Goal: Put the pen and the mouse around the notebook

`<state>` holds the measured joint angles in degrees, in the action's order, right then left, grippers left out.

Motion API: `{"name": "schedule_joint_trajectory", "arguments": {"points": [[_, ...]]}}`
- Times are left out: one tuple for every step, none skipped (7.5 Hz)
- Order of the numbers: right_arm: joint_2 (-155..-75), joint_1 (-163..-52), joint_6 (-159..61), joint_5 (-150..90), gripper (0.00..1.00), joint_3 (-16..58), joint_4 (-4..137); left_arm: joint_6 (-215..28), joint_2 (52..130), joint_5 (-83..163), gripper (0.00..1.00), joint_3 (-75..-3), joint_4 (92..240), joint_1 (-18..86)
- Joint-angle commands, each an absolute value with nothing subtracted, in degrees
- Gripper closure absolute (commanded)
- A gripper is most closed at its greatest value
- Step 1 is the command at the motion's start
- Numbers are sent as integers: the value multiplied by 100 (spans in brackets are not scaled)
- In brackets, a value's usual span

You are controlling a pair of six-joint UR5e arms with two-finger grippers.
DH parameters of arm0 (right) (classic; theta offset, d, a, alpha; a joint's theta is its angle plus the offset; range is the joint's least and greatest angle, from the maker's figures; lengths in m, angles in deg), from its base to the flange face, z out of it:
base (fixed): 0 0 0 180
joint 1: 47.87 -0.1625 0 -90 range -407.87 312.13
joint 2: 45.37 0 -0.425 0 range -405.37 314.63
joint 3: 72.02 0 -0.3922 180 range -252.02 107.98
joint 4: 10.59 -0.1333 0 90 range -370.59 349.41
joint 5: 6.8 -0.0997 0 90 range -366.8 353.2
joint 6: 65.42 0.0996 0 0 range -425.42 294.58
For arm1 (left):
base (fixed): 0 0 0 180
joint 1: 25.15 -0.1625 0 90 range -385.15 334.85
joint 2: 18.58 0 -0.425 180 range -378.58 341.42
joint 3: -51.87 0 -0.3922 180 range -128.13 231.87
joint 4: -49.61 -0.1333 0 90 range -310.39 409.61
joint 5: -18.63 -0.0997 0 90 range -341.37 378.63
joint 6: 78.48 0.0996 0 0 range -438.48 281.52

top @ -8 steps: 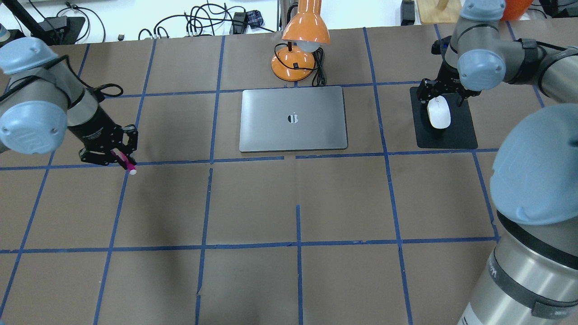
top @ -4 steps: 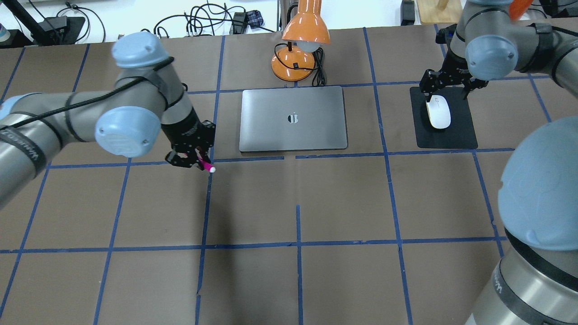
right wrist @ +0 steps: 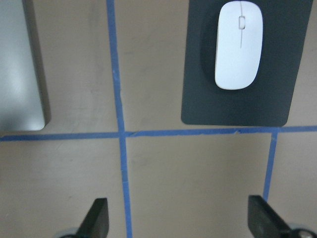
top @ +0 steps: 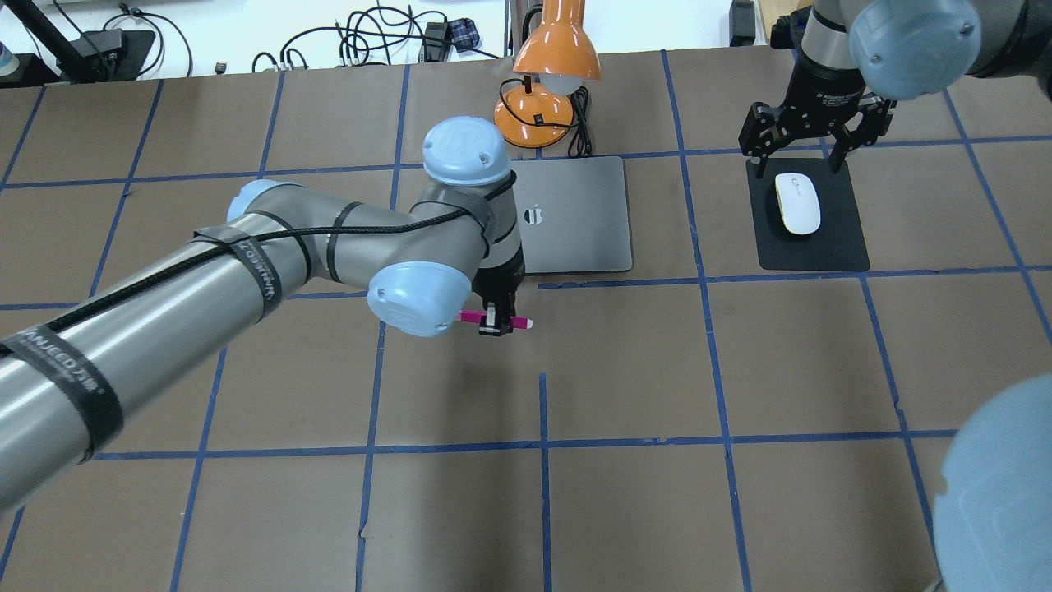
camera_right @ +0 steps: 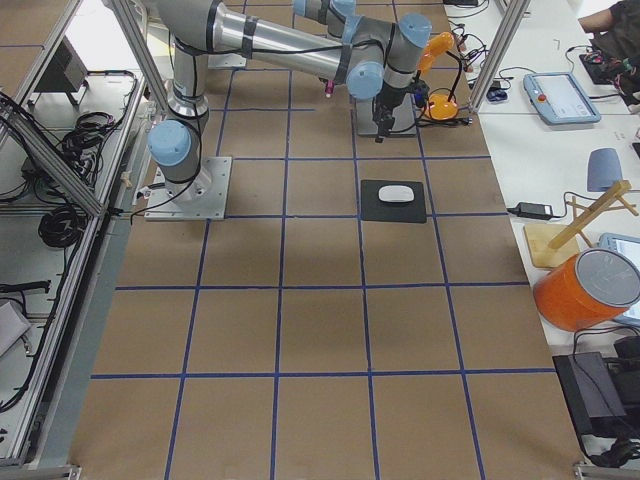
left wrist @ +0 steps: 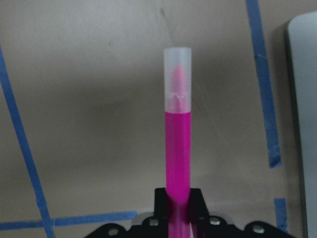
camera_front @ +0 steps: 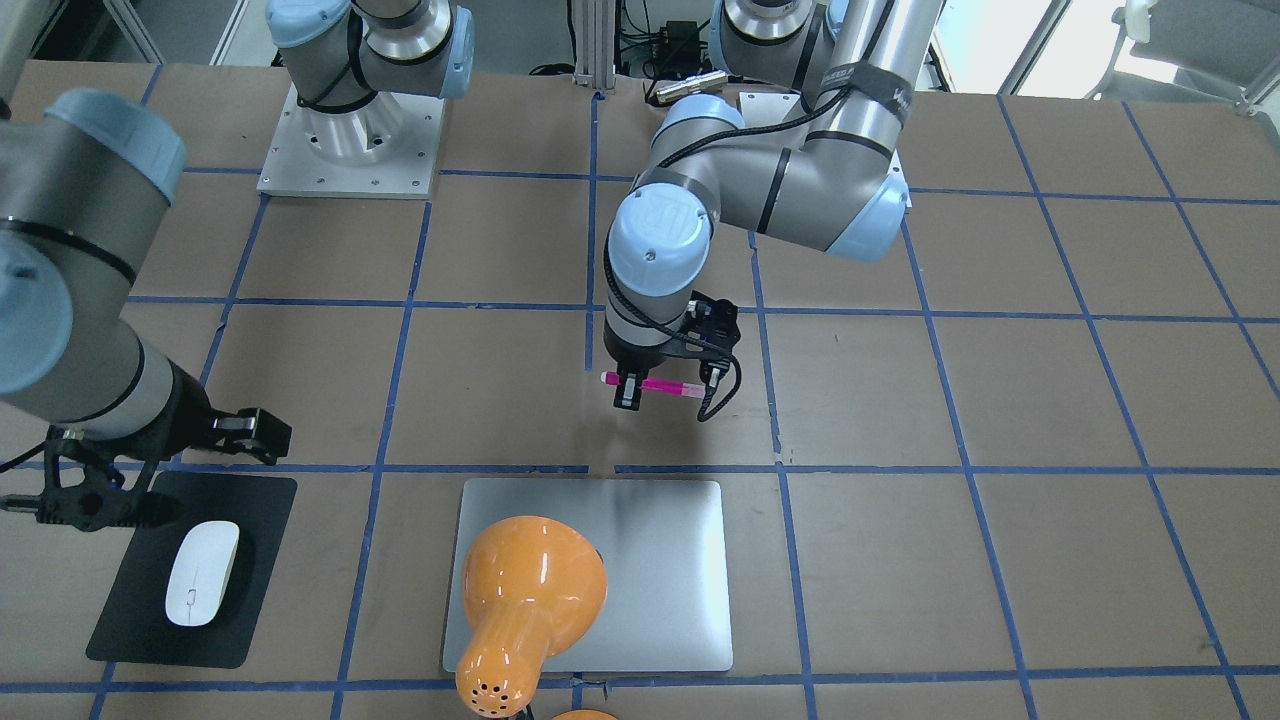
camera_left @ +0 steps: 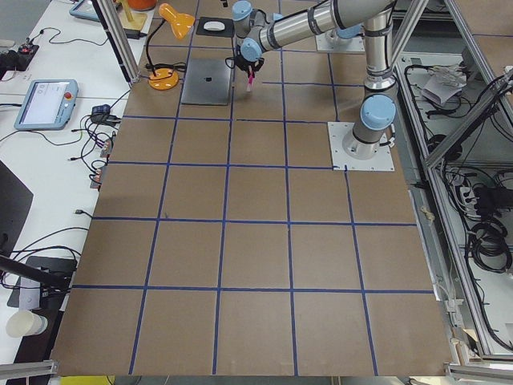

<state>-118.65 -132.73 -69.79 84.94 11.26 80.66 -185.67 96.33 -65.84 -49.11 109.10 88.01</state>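
Note:
The magenta pen [top: 472, 316] with its pale cap hangs level, low over the table, just in front of the silver notebook's [top: 575, 222] near edge. My left gripper [top: 493, 319] is shut on the pen near its uncapped end. In the left wrist view the pen [left wrist: 178, 148] sticks out ahead of the jaws, and the notebook [left wrist: 304, 99] shows at the right edge. The white mouse [top: 798, 203] lies on the black mat [top: 830, 247], right of the notebook. My right gripper [top: 795, 154] hovers open above the mat's far end, apart from the mouse [right wrist: 238, 44].
An orange desk lamp [top: 546, 74] with a black cord stands just behind the notebook, and its shade overhangs the lid in the front-facing view. Brown paper with blue tape lines covers the table. Cables lie beyond the far edge.
My left arm swung right from the table's left side to the notebook's near edge, turning the pen level with that edge. My right gripper drew back from the mouse, which stayed on the mat.

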Motion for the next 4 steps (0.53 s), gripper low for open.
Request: {"name": "schedule_joint_trajectory", "arguments": {"points": [[-12506,-13626,-6833,8407,0,1226,7783,-18791,10015,-6522,100,-4842,10770,9034],[-12700,-13803,-6432,8434,0,1305,7696,-18730,10060,-6487,100,-4902,10771,9034],[-12798,-13814,-6436,8504,0,1175,7478,-18703,10078,-6496,100,-4921,10771,9034],[-12807,-13866,-6436,8678,0,939,7276,-18720,10086,-6548,1,-4921,10762,9034]]}}
